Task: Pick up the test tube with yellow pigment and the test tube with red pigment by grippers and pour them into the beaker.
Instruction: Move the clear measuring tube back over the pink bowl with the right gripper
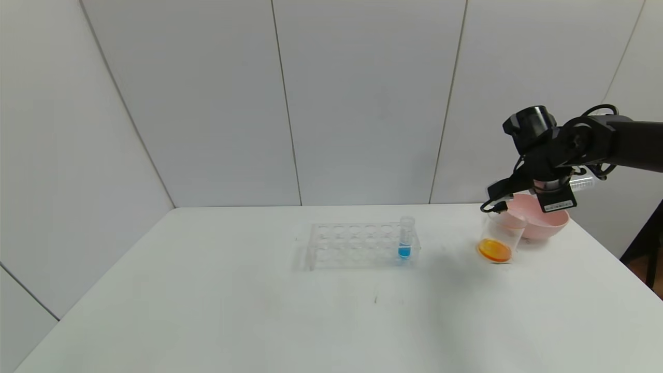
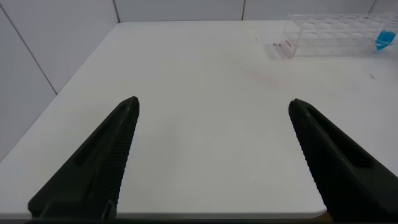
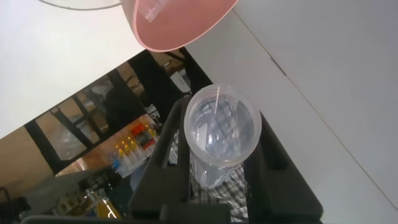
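Now an emptied test tube (image 3: 222,134) clamped between the right gripper (image 3: 221,155) fingers (above the pink bowl (image 1: 538,224)).

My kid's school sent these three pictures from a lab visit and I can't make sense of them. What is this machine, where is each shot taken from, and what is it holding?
It is a two-armed robot working at a white table. The wide picture comes from a camera on its head, looking down. The other two come from cameras on its wrists.

On the table stand a clear tube rack holding one tube of blue liquid, a small glass beaker with orange liquid in the bottom, and a pink bowl behind it.

The right gripper hangs above the bowl, shut on a clear test tube that looks emptied; its wrist camera looks straight into the tube's open mouth. The left gripper waits open over bare table, holding nothing.
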`<state>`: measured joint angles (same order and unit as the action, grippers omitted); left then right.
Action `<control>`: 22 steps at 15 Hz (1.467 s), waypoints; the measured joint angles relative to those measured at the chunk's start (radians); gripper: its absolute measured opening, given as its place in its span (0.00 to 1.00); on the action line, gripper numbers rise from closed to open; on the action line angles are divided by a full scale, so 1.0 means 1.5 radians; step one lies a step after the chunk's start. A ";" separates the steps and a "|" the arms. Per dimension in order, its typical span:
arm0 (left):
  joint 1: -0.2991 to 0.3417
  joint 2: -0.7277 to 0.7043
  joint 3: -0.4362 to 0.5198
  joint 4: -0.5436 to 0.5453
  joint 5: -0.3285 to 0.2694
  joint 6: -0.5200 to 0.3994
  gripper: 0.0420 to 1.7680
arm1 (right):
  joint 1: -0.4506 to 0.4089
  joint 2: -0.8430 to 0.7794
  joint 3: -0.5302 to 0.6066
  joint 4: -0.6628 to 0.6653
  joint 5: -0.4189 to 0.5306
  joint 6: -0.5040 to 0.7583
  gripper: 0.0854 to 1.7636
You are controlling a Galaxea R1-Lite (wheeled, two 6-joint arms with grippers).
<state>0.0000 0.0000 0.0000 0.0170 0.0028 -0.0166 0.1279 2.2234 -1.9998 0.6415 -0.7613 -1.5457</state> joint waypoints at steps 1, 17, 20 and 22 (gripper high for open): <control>0.000 0.000 0.000 0.000 0.000 0.000 0.97 | 0.000 0.000 0.000 0.001 0.000 -0.001 0.28; 0.000 0.000 0.000 0.000 0.000 0.000 0.97 | -0.163 -0.081 0.024 -0.096 0.683 0.563 0.28; 0.000 0.000 0.000 0.000 0.000 0.000 0.97 | -0.199 -0.093 0.093 -0.284 0.709 0.689 0.28; 0.000 0.000 0.000 0.000 0.000 0.000 0.97 | -0.210 -0.095 0.153 -0.428 0.714 0.774 0.28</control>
<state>0.0000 0.0000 0.0000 0.0170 0.0028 -0.0166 -0.1874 2.0806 -1.7702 0.0000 0.3096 -0.3853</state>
